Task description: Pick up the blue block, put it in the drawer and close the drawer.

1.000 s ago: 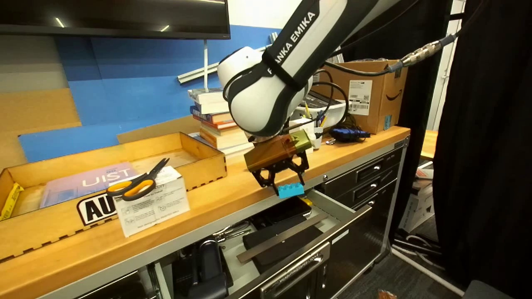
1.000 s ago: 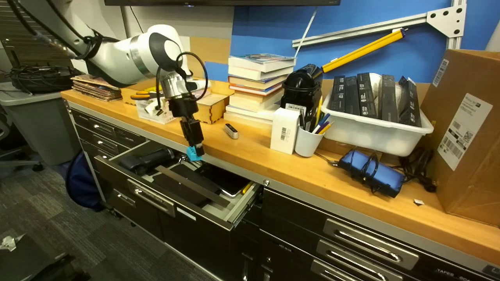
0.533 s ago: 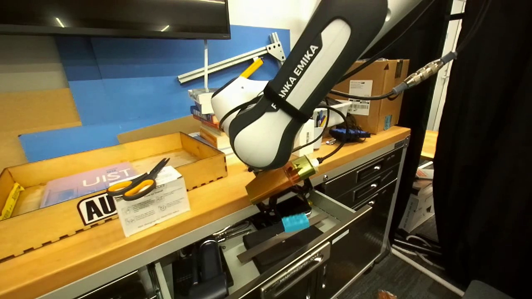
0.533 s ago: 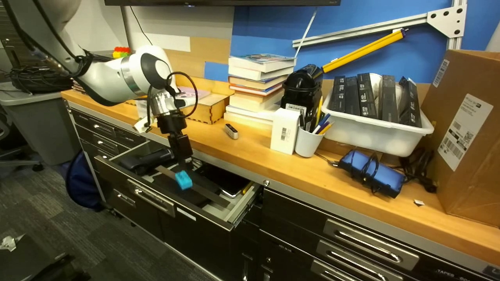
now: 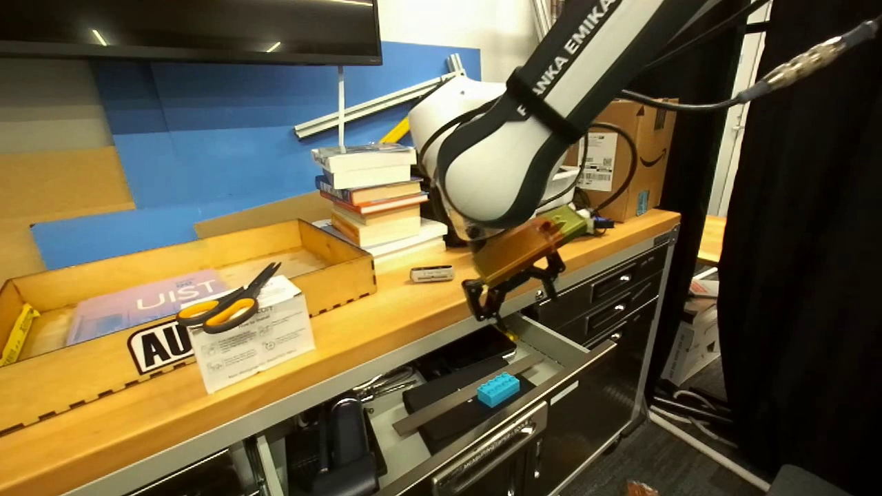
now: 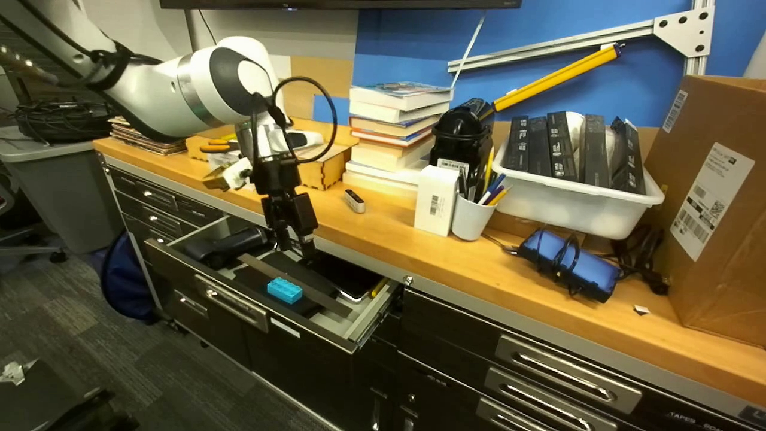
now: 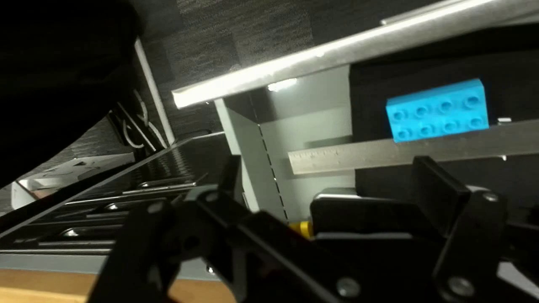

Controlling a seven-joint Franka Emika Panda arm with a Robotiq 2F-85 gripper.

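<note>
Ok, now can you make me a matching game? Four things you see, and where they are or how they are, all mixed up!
Things:
1. blue studded toy block
2. robot gripper
3. orange-and-black scissors
4. pens

Places and states:
A. wide open, holding nothing
B. standing in a cup
C. inside the pulled-out drawer
D. lying on top of a white cardboard box

Right pairs: 1-C, 2-A, 3-D, 4-B

Cyan block (image 5: 498, 390), dark-fronted drawer (image 6: 311, 342), black fingers (image 7: 440, 195), blue wall (image 5: 241, 165)
</note>
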